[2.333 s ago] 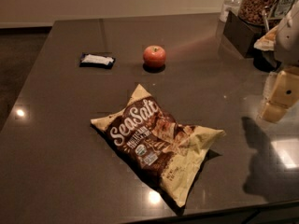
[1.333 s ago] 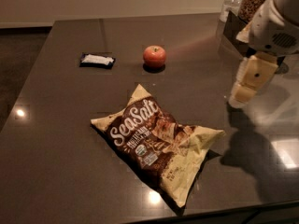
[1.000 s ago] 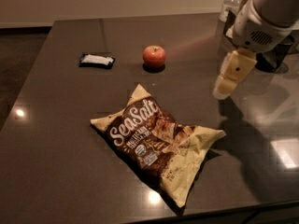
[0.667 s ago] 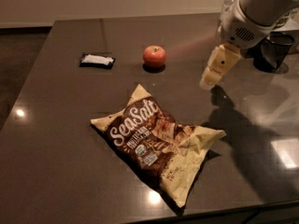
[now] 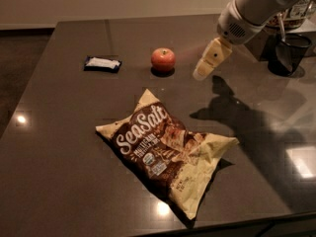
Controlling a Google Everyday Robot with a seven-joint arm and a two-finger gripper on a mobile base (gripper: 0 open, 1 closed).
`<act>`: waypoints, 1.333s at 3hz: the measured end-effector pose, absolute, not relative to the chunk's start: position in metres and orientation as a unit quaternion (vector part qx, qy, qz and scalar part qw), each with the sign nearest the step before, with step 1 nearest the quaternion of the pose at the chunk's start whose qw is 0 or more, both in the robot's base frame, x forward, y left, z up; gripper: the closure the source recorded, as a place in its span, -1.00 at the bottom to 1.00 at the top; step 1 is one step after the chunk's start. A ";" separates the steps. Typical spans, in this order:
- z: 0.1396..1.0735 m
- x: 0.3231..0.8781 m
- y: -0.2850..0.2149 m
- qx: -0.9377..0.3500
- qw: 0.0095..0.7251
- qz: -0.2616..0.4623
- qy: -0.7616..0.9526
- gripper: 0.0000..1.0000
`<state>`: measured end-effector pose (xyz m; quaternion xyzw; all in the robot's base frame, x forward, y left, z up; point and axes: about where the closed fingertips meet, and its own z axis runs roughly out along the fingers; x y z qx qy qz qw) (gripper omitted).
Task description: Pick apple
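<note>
Round red-orange apple (image 5: 163, 59), dimpled top; gripper (image 5: 202, 72) near it, wide open.

You have one gripper (image 5: 203, 71) to count, hanging over the one dark table (image 5: 54, 152) at the end of the single arm (image 5: 249, 6). One apple (image 5: 163, 59) sits just to the left of it in the camera view. Farther out on that same side of the gripper, past the apple, you get one small dark-wrapped bar (image 5: 101, 63), and nearer the camera than the gripper lies one chip bag (image 5: 165, 152). To the right of the gripper you can count one dark mesh cup (image 5: 289, 53), well apart from it.
</note>
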<state>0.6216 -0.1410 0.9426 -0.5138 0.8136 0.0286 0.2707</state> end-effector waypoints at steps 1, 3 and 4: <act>0.933 0.650 -0.137 -0.498 0.285 0.040 0.818 -1.00; 0.904 0.693 -0.119 -0.492 0.304 0.056 0.814 -1.00; 0.892 0.711 -0.108 -0.487 0.307 0.075 0.814 -1.00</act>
